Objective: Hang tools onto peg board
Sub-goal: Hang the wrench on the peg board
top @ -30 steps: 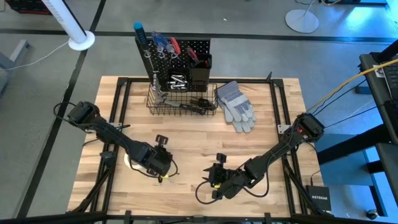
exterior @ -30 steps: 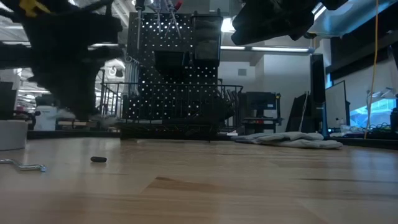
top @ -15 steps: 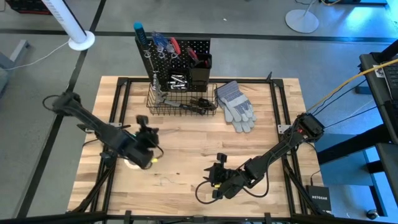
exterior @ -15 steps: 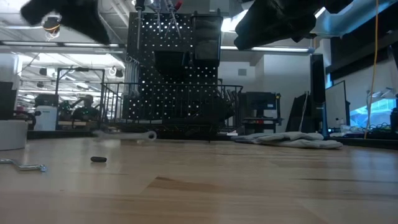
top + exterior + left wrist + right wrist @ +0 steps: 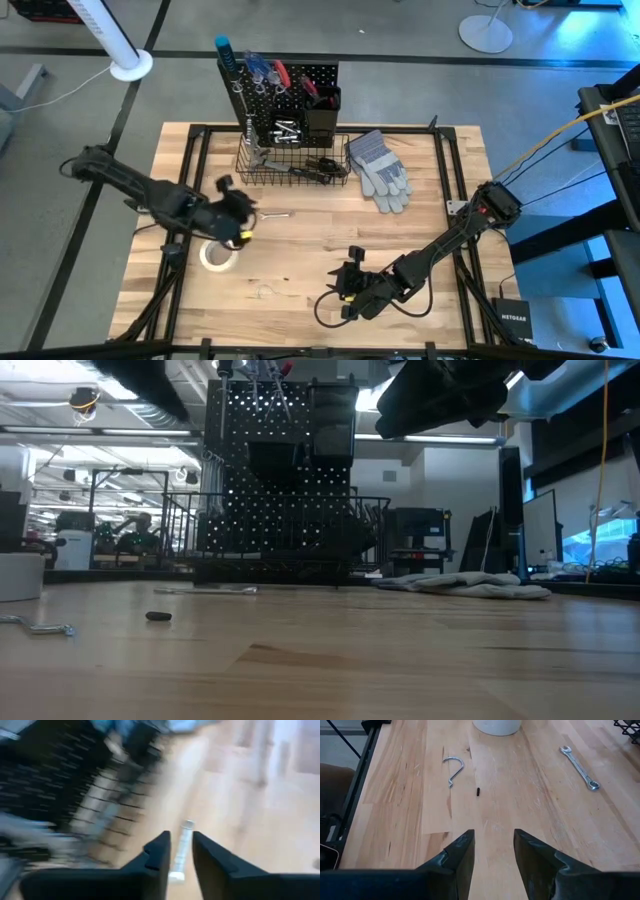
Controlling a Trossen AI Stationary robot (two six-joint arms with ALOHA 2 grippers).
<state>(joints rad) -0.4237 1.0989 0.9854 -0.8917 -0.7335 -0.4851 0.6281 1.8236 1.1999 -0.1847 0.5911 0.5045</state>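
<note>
Wooden desk (image 5: 420,230), grey floor around. Wrench (image 5: 276,214) lies flat — just ahead of left gripper (image 5: 238,211), jaws slightly parted, empty. Right gripper (image 5: 347,283) open, near front edge.

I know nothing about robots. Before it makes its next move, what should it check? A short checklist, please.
1. Wrench free to grab: ok, it lies flat on the table, in front of the peg board.
2. Left pincer empty: ok, fingers apart, beside the wrench.
3. Right pincer out of the way: ok, open, empty, near the table's front.
4. Free hook on the peg board: cannot tell.
5. Tape roll and loose hook clear of the path: ok.
</note>
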